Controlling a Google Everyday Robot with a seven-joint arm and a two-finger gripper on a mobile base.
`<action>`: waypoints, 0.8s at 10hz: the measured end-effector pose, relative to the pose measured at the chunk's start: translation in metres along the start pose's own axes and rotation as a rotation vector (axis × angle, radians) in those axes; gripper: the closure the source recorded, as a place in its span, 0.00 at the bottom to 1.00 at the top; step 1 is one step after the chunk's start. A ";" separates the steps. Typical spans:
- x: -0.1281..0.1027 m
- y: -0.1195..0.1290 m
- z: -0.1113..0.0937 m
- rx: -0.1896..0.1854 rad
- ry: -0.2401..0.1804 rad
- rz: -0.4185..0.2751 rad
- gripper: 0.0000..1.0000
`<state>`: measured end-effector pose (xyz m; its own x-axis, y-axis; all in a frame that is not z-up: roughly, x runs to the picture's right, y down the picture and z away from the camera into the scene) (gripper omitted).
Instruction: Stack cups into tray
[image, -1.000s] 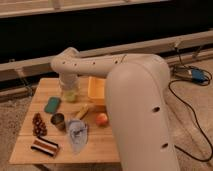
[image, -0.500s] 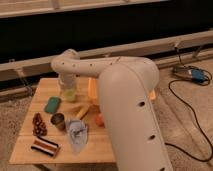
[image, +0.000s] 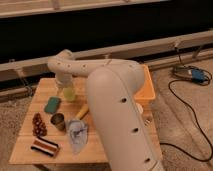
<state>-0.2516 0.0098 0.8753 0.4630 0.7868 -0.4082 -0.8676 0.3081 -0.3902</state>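
A translucent yellow-green cup (image: 68, 93) stands upright at the back left of the wooden table (image: 25, 150). A small metal cup (image: 58, 120) stands in front of it, near the table's middle left. The orange tray (image: 148, 86) is at the back right, mostly hidden behind my arm; only its right side shows. My gripper (image: 64, 81) is at the end of the arm that bends down over the table, above and just to the back left of the yellow-green cup, not touching it.
A green sponge (image: 52, 104) lies left of the cups. A brown bunch (image: 37, 125) and a striped packet (image: 44, 146) are at the front left. A blue-grey crumpled bag (image: 77, 134) and a yellow item (image: 82, 111) lie by the metal cup. Cables and a blue device (image: 195, 76) are on the floor at right.
My arm has swung across the view and now hides most of the tray and the red fruit. The gripper stays by the yellow-green cup.
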 end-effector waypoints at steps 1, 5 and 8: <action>-0.004 0.004 0.005 0.000 0.002 -0.017 0.35; -0.014 -0.013 0.006 -0.001 -0.008 0.009 0.35; -0.011 -0.032 0.001 -0.002 -0.014 0.058 0.35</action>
<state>-0.2288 -0.0086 0.8931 0.4093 0.8106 -0.4188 -0.8926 0.2606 -0.3679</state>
